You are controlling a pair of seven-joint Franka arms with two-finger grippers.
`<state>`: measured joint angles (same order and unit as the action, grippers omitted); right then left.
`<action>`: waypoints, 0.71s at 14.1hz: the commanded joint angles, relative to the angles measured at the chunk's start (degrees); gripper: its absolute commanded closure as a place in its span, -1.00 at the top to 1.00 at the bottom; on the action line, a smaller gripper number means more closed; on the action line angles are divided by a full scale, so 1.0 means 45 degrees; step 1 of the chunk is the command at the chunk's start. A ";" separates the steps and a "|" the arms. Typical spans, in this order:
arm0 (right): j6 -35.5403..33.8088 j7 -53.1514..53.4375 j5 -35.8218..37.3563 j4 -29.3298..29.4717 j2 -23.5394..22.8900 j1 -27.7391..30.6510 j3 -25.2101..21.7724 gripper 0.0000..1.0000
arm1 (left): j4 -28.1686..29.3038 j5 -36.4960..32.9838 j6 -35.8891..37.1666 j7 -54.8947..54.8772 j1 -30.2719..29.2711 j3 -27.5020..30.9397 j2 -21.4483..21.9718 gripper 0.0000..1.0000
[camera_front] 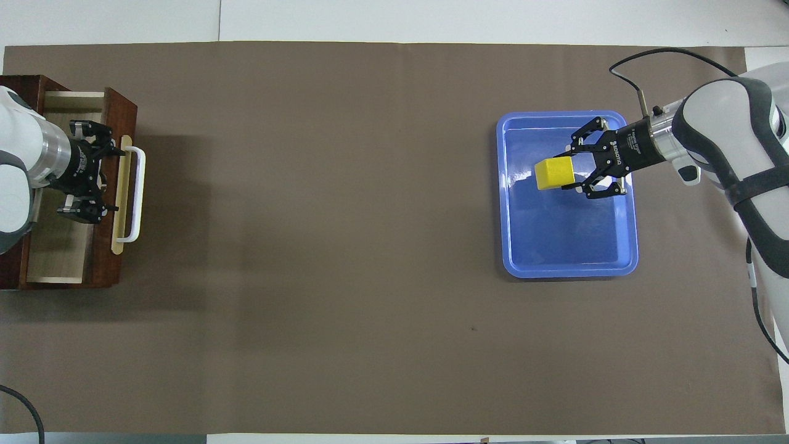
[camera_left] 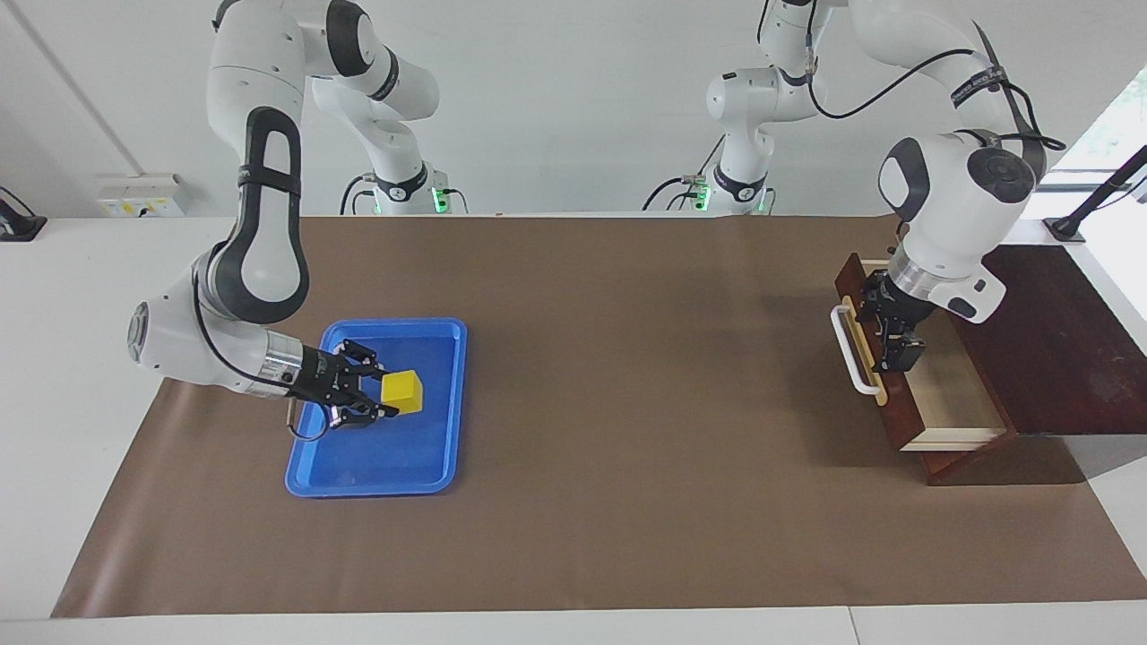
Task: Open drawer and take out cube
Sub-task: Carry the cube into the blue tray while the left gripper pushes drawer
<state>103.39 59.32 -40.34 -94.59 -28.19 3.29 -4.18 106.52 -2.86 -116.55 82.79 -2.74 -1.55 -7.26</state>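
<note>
Surface: brown mat (camera_left: 627,403) on white counter (camera_left: 81,358)
Tray: blue tray (camera_left: 358,470), right end effector (camera_left: 387,401) gripping yellow cube (camera_left: 401,391) over it
Drawer: drawer (camera_left: 954,394) pulled out, left end effector (camera_left: 896,345) spread wide over it

Robotics lab, two white arms (camera_left: 260,224), papered table (camera_left: 627,502), bare wall

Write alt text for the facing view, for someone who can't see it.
The right gripper holds a yellow cube over a blue tray at the right arm's end of a brown-covered table. At the left arm's end, the open left gripper is over the open wooden drawer.
</note>
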 commanded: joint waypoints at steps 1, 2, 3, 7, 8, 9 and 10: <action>0.0736 -0.0662 -0.0099 -0.1243 0.0581 0.0207 0.0049 -1.00 | 0.0312 -0.0439 -0.0856 -0.1053 -0.1029 0.0072 -0.0007 1.00; 0.0756 -0.0721 -0.0099 -0.1322 0.0581 0.0207 -0.0009 -1.00 | 0.0332 -0.0439 -0.0896 -0.1132 -0.1108 0.0091 -0.0007 1.00; 0.0775 -0.0722 -0.0099 -0.1420 0.0601 0.0207 -0.0183 -1.00 | 0.0332 -0.0439 -0.0993 -0.1229 -0.1244 0.0091 -0.0007 1.00; 0.1067 -0.0741 -0.0099 -0.2063 0.0757 0.0207 -0.0576 -1.00 | 0.0332 -0.0419 -0.0858 -0.1289 -0.1421 0.0111 0.0013 1.00; 0.1223 -0.0722 -0.0099 -0.2258 0.0815 0.0188 -0.0595 -1.00 | 0.0332 -0.0458 -0.0838 -0.1308 -0.1711 0.0111 0.0013 1.00; 0.1321 -0.0722 -0.0099 -0.2318 0.0835 0.0188 -0.0634 -1.00 | 0.0332 -0.0516 -0.0837 -0.1328 -0.1908 0.0111 0.0013 1.00; 0.1380 -0.0722 -0.0099 -0.2358 0.0835 0.0188 -0.0654 -1.00 | 0.0351 -0.0517 -0.0857 -0.1405 -0.2142 0.0091 0.0032 1.00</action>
<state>107.84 57.62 -40.34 -102.13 -26.66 3.85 -7.24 106.83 -3.30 -119.39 77.94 -9.40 -1.12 -7.54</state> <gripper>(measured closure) 0.427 0.000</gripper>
